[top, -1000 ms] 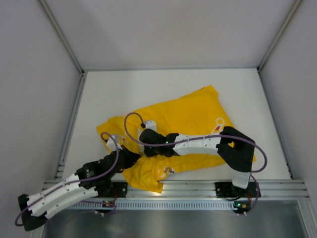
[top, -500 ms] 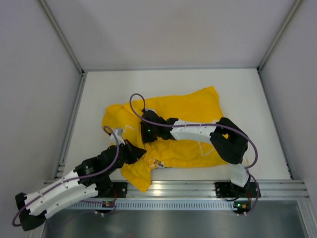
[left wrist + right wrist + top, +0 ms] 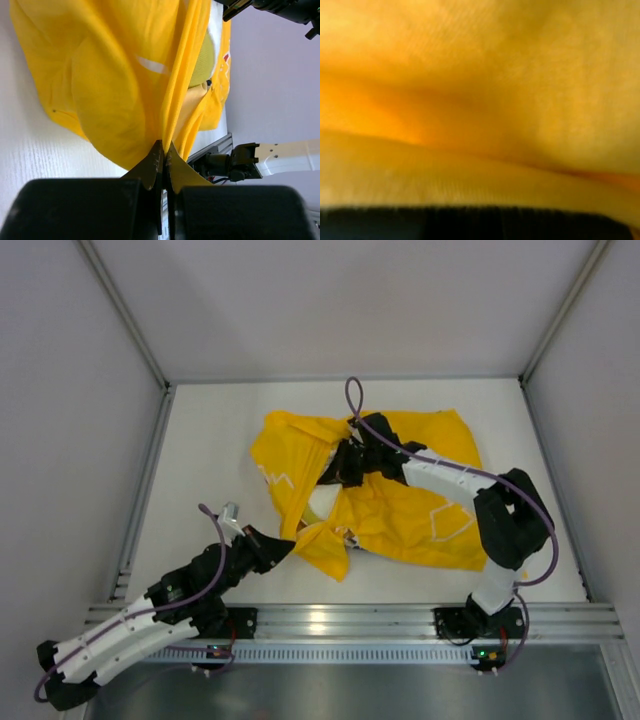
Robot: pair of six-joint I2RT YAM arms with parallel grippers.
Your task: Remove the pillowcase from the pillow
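The yellow pillowcase [image 3: 420,500] lies crumpled across the middle of the table. A small patch of the cream pillow [image 3: 322,506] shows through an opening in it. My left gripper [image 3: 287,545] is shut on the pillowcase's near edge. In the left wrist view its jaws [image 3: 164,148] pinch a taut fold of the pillowcase [image 3: 115,75], with a bit of pillow [image 3: 194,98] behind. My right gripper [image 3: 340,465] is buried in gathered cloth near the pillowcase's middle, and folds converge on it. The right wrist view shows only yellow pillowcase [image 3: 480,100]; its fingers are hidden.
White table [image 3: 220,440] with grey walls on three sides. An aluminium rail [image 3: 400,620] runs along the near edge by both arm bases. The right arm arches over the pillowcase's right half.
My right gripper has swung toward the far side, dragging the pillowcase up and away with it. The cloth now stretches between both grippers and the pillow patch has appeared. My left gripper moved slightly.
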